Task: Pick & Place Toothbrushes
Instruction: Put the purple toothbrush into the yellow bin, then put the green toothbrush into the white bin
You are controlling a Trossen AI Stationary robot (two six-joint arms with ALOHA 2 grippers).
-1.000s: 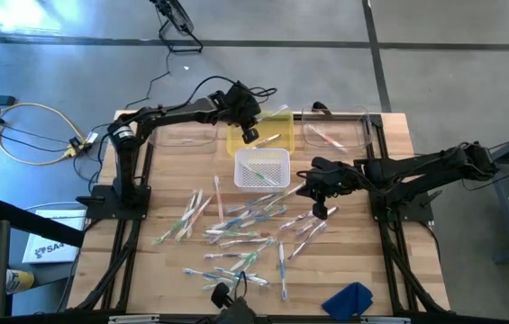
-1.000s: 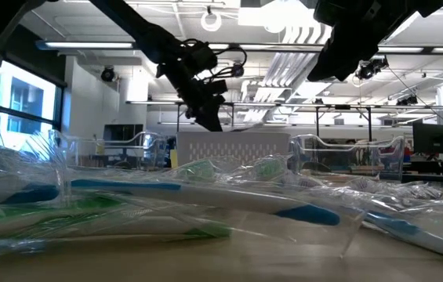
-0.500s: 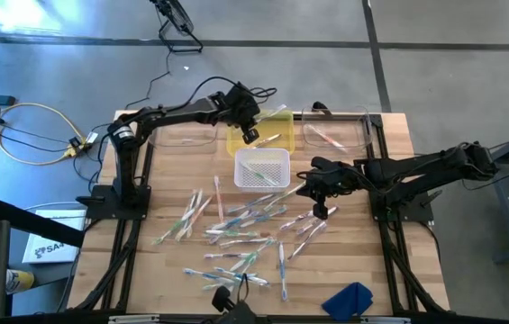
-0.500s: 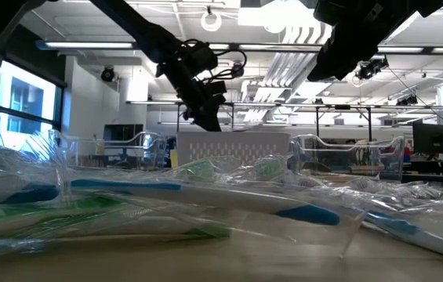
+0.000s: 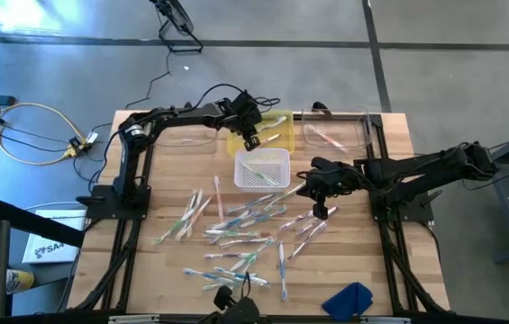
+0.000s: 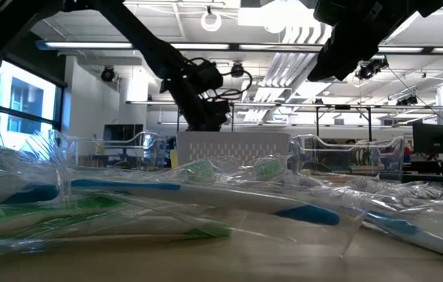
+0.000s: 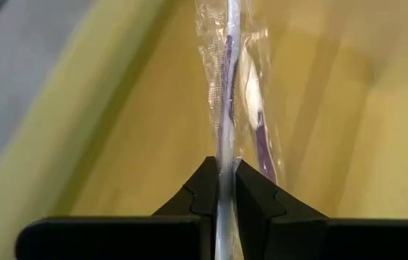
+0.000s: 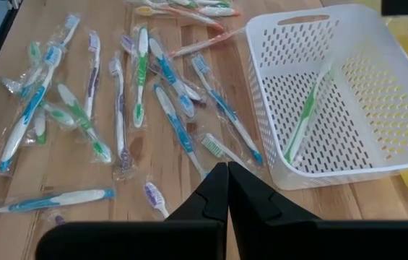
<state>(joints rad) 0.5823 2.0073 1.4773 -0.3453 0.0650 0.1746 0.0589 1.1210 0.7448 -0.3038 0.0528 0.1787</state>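
Note:
Many wrapped toothbrushes (image 5: 236,236) lie loose on the wooden table, also seen in the right wrist view (image 8: 117,94). One green toothbrush (image 8: 303,119) lies in the white basket (image 5: 261,168). My left gripper (image 5: 252,137) is over the yellow bin (image 5: 272,137), shut on a wrapped toothbrush with purple accents (image 7: 227,87). My right gripper (image 5: 319,211) hovers shut and empty to the right of the basket, above the scattered toothbrushes. My left gripper pinches the wrapped purple toothbrush between its two fingers, on the clear wrapper and stem (image 7: 223,155). The fingers slant down from the table's left side. The toothbrush runs on past the fingertips, in line with them, over the yellow bin's floor (image 7: 139,130). Whether its far end touches the bin does not show.
Two clear bins (image 5: 186,135) (image 5: 335,133) flank the yellow bin along the far edge. A blue cloth (image 5: 349,299) lies at the near right corner. In the low view, wrapped toothbrushes (image 6: 205,204) fill the foreground before the white basket (image 6: 233,145).
My left gripper has sunk toward the yellow bin with the purple toothbrush still in its shut fingers, tipping a little more downward. My right gripper has kept still.

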